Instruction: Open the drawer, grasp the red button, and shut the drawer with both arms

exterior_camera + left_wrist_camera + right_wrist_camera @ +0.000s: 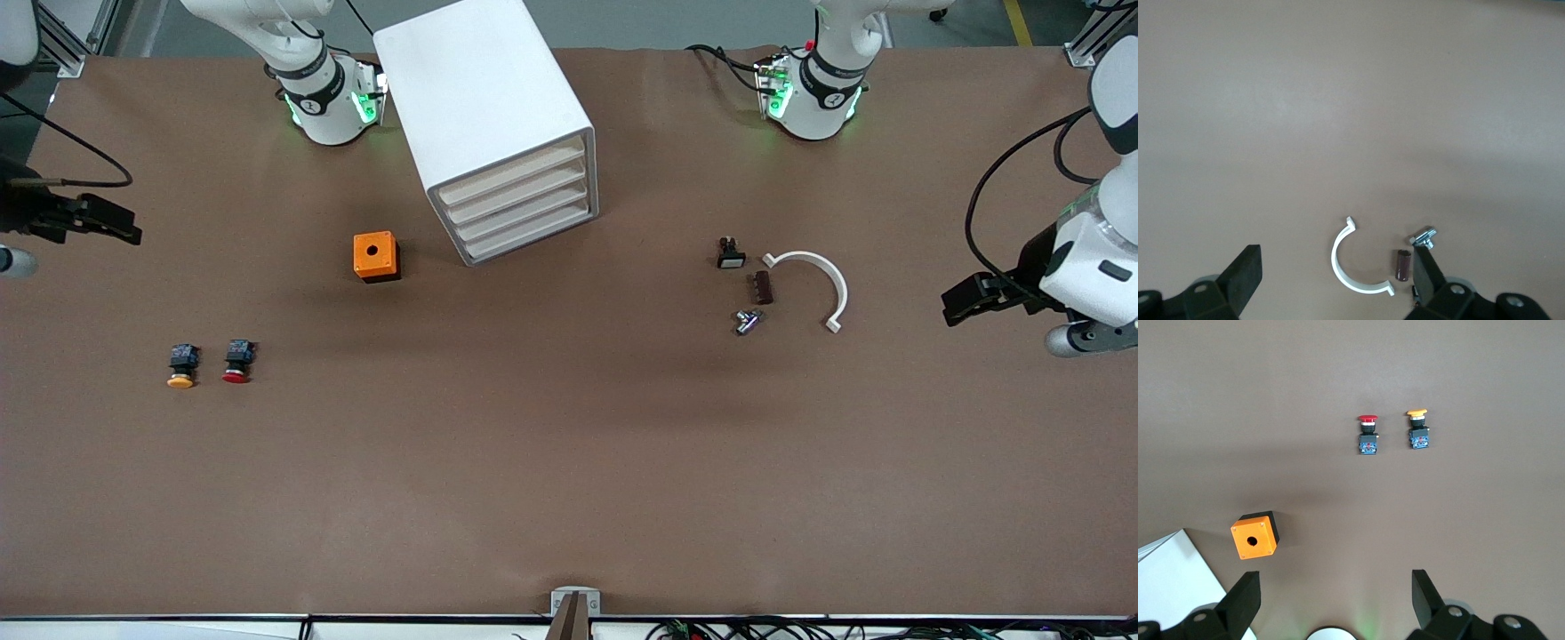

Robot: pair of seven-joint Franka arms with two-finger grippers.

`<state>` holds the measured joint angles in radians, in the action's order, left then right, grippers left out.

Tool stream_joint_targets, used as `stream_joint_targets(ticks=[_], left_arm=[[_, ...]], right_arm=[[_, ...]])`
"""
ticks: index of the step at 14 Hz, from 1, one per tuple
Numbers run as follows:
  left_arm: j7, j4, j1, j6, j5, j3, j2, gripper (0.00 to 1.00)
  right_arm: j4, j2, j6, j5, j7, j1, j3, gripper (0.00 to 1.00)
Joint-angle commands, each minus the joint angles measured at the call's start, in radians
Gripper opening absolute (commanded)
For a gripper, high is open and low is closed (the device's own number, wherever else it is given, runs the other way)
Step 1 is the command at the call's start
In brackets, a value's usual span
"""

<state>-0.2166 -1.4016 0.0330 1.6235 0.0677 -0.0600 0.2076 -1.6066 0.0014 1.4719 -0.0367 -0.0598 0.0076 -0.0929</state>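
Observation:
The red-capped button (237, 361) lies on the table toward the right arm's end, beside a yellow-capped one (182, 365). It also shows in the right wrist view (1368, 433). The white drawer cabinet (498, 124) stands between the arm bases, and all of its drawers (520, 209) are shut. My right gripper (98, 220) hangs open and empty over the table's edge at the right arm's end; its jaws are wide apart in its wrist view (1335, 581). My left gripper (973, 298) hangs open and empty over the left arm's end (1335, 253).
An orange box with a hole (376, 256) sits beside the cabinet, nearer the camera. Toward the left arm's end lie a white half-ring clamp (818, 280), a brown cylinder (763, 287), a metal bolt (747, 321) and a small black switch (730, 254).

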Motion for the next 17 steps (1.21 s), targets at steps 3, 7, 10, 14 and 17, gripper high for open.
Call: stream_joint_targets(ticks=[3,7,10,14,17], left_arm=[[0.039,0.000,-0.028,-0.050,0.007,-0.006,-0.019,1.00],[0.039,0.000,-0.031,-0.050,0.003,-0.008,-0.013,1.00],[0.040,0.019,-0.036,-0.078,-0.015,-0.011,-0.013,1.00],[0.042,0.055,-0.033,-0.135,-0.014,-0.012,-0.019,1.00],[0.042,0.050,-0.028,-0.201,-0.016,-0.017,-0.028,1.00]], right_arm=[[0.037,-0.029,-0.025,0.014,0.026,0.021,0.002,1.00],[0.060,-0.047,-0.009,0.017,0.028,0.022,0.005,1.00],[0.010,-0.081,0.042,0.050,0.025,0.017,-0.004,1.00],[-0.136,-0.185,0.117,0.040,0.025,0.017,-0.004,1.00],[-0.115,-0.179,0.096,0.006,0.020,0.017,-0.001,1.00]])
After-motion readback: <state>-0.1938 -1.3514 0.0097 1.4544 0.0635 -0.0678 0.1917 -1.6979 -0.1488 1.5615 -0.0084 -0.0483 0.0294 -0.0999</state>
